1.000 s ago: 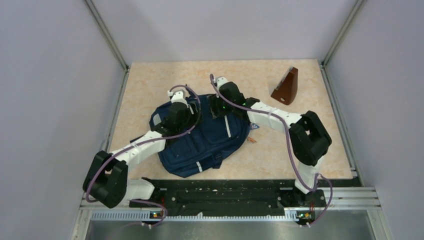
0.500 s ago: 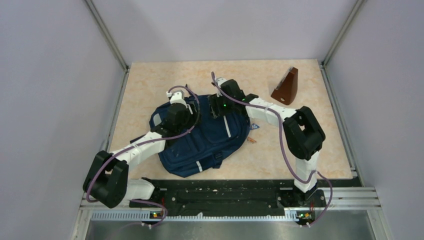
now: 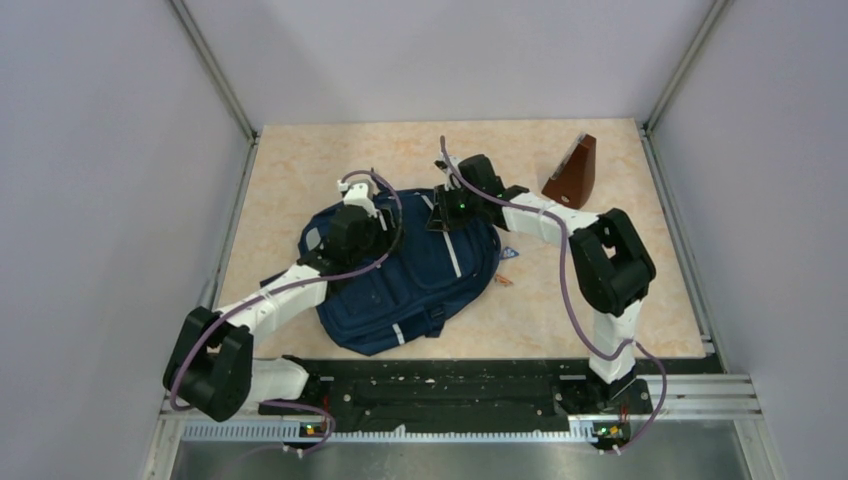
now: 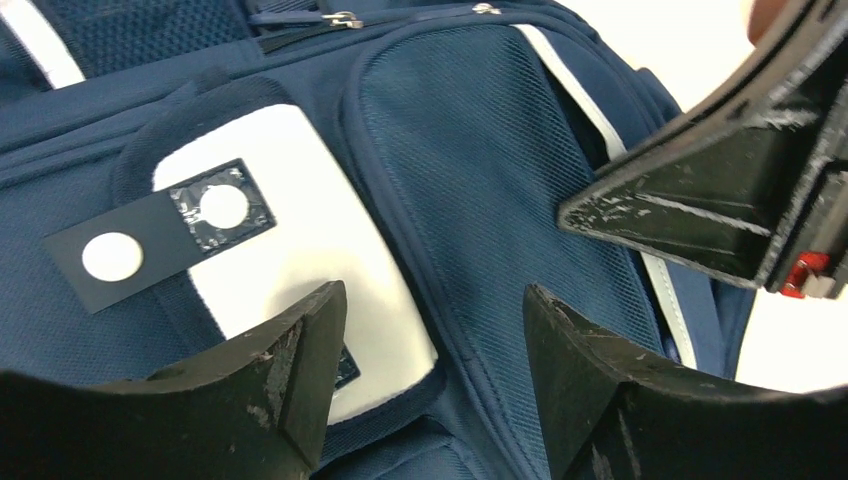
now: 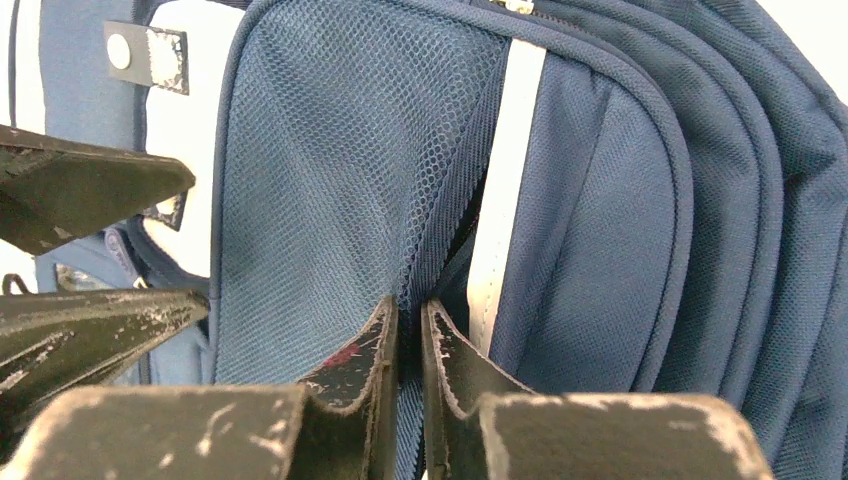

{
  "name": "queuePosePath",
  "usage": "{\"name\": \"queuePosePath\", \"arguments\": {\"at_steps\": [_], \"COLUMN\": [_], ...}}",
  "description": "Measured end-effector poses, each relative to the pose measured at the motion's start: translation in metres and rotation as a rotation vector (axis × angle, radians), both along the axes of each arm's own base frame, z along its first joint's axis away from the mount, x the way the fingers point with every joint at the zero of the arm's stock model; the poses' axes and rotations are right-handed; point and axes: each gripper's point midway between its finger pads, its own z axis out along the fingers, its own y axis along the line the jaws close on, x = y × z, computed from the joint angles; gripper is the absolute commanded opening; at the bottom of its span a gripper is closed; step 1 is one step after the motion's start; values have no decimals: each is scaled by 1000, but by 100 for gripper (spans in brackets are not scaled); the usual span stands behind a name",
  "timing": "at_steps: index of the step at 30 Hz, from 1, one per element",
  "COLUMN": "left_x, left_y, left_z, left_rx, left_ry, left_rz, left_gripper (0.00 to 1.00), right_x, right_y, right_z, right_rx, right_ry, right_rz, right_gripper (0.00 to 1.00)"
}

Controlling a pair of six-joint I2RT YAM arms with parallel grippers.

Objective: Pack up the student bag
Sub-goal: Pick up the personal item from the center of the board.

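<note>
Our right claw (image 5: 405, 342) clamps the mesh pocket at one o'clock on the student bag (image 3: 405, 285). Our left claw (image 4: 432, 350) hangs with fingers apart over its pale patch (image 4: 300, 235) at eleven. We see the bag lying near mid-table (image 3: 600, 300).

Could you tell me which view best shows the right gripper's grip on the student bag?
The right wrist view: the right gripper pinches the student bag by its mesh fold. The top external view hides the contact under the wrist; the left wrist view catches only the gripper's outer side.
</note>
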Motion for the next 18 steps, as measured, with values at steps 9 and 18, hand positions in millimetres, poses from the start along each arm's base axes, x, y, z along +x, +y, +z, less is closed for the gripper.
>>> {"name": "queuePosePath", "arguments": {"at_steps": [9,18], "left_x": [1,45], "left_y": [-25,-50], "left_z": [25,59], "left_rx": [-72,-120], "left_ry": [-5,-15], "left_rz": [-106,-90], "left_gripper": [70,71], "right_x": [-12,-21], "right_y": [2,2], "right_z": [26,32], "right_rx": [99,139], "right_ry": [-7,-60], "right_rz": [17,63], "right_gripper": [7,2]}}
